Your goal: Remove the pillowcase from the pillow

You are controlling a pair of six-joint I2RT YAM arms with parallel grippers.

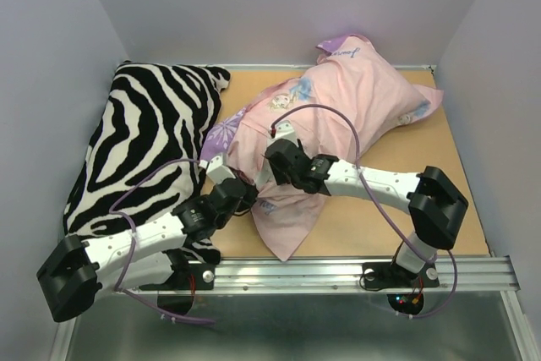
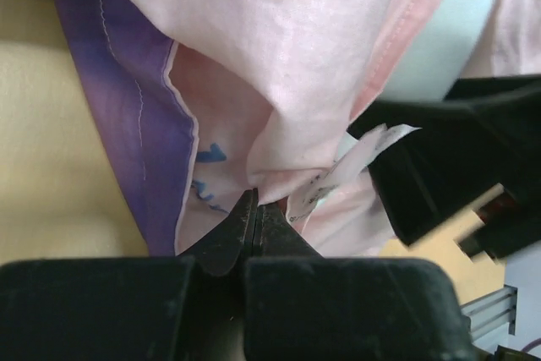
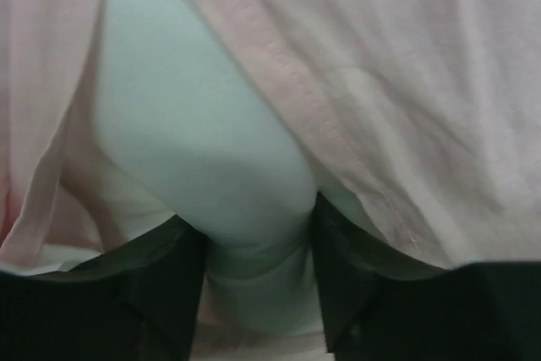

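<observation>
arms (image 1: 144, 241) (image 1: 380, 182) reach inward; left fingers (image 2: 230, 243) pinch pillowcase (image 2: 279, 40) fabric; only right wrist view shows right fingers (image 3: 165, 281) squeezing pillow (image 3: 194, 150).

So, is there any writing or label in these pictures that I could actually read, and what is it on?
No text here is legible.
pillowcase: a short cursive word near its far purple corner, too small to read.
pillowcase, left wrist view: blue printed marks, partly hidden in a fold, unreadable.
white tag: tiny dark print, too blurred to read.
zebra-striped cushion: no text.
</observation>
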